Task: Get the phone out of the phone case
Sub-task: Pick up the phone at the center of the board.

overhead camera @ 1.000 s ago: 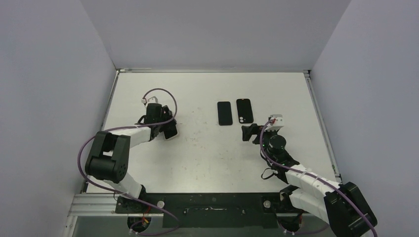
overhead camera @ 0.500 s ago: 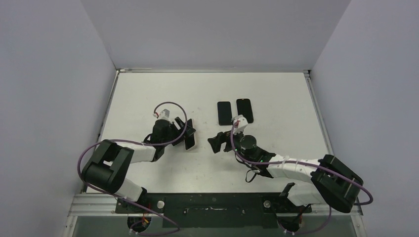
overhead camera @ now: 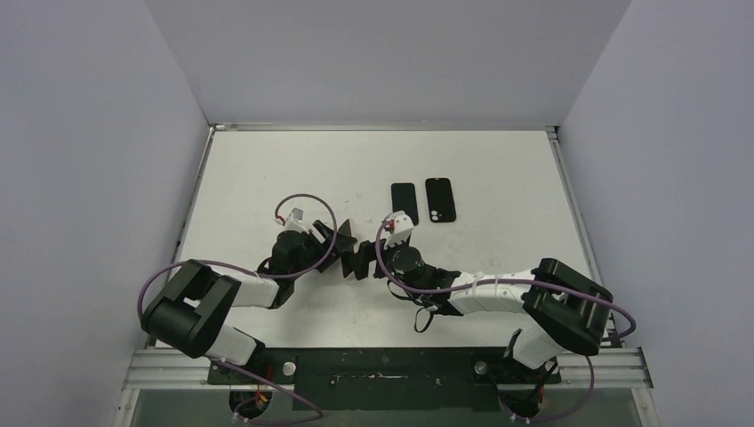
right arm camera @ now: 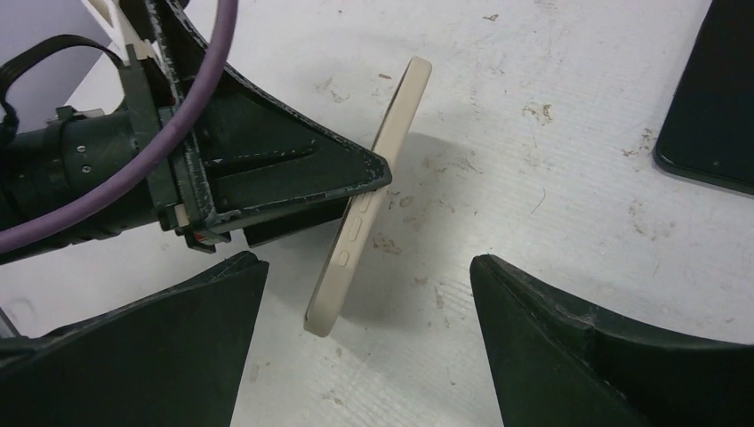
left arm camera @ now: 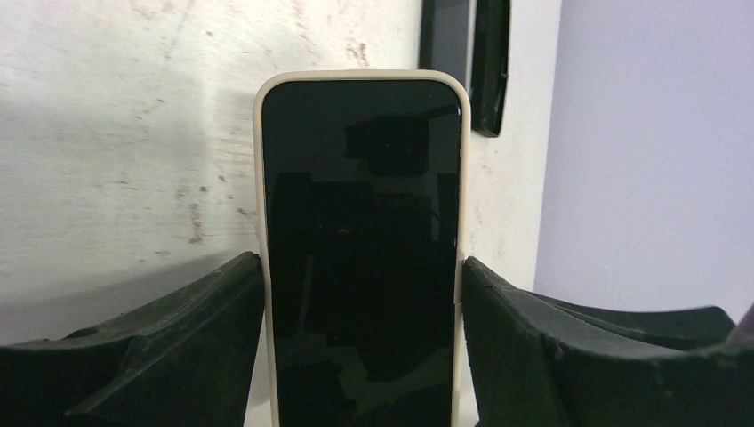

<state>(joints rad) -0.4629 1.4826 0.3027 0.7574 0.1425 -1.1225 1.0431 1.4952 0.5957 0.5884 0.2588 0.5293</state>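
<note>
While the left claw (left arm camera: pixel 360 294) is clenched on the cased phone (left arm camera: pixel 360 222) by its long edges, tilted low over the middle of the table (right arm camera: pixel 551 151), the right claw (right arm camera: pixel 364 276) hangs wide open around the free end, gripping nothing. My worry: that beige case (right arm camera: pixel 378 178) looks slick. If the right pinches off-centre, it could twist everything out of the left's grip, or drag phone and case along together.

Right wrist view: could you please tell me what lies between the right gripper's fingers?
The cased phone, held on edge by the left gripper, stands between the fingers of the right gripper, touching neither.
</note>
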